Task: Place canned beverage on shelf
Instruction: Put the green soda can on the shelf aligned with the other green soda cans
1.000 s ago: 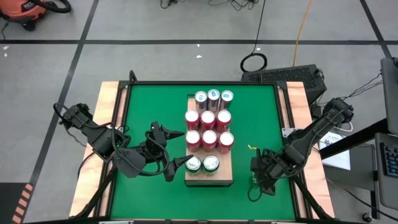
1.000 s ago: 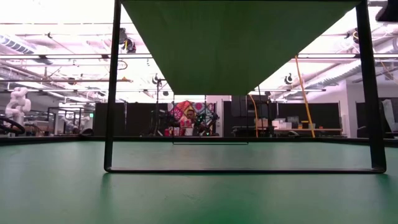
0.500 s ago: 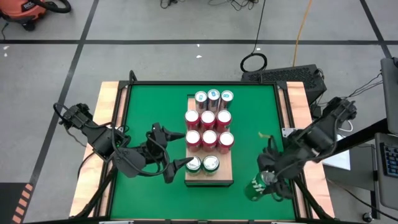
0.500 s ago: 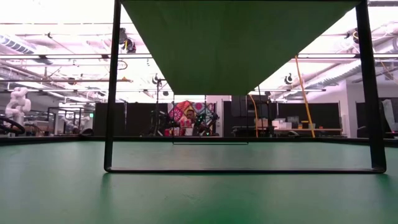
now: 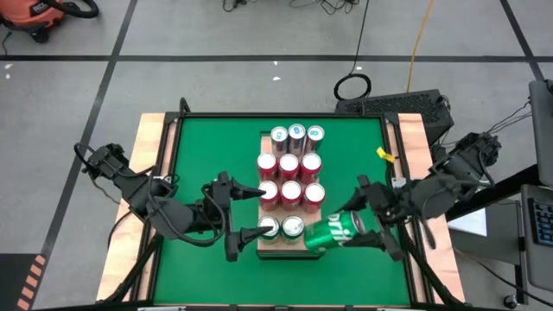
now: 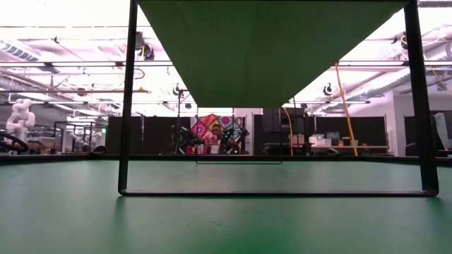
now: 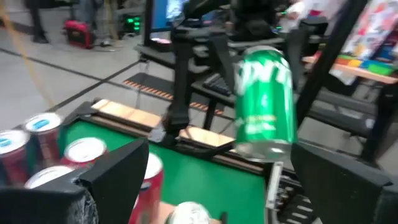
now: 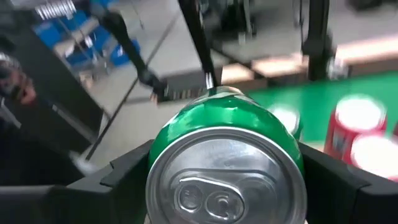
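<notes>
Left gripper (image 5: 253, 212) first: mine on that side hangs with its fingers spread as wide as they go and nothing between them, high over the green surface (image 5: 207, 155) at about eight o'clock, just beside the near left edge of the shelf (image 5: 289, 249). On the shelf stand the cans already placed: three silver-topped cans (image 5: 296, 134) at the twelve o'clock end, two rows of red cans (image 5: 289, 179) in front of that, and two green cans (image 5: 282, 228) in the near row, with one bare slot at that row's right end. Right gripper (image 5: 373, 216), toward four o'clock, is closed around the green canned beverage (image 5: 333, 231), gripping its body on both sides; the can is off the surface, tipped over toward its side, its base end reaching over the shelf's near right corner. From my right wrist I see its lid (image 8: 225, 180) squarely between my fingers. Risk as I judge it: the can is tilted, so if I lower it without righting it, its rim could catch the shelf edge or it could land on its side and roll off. The slot is tight against the neighbouring green can and the red one behind it, so a sloppy approach could knock those over. My left gripper sits close enough to that row to bump it if it drifts inward.
</notes>
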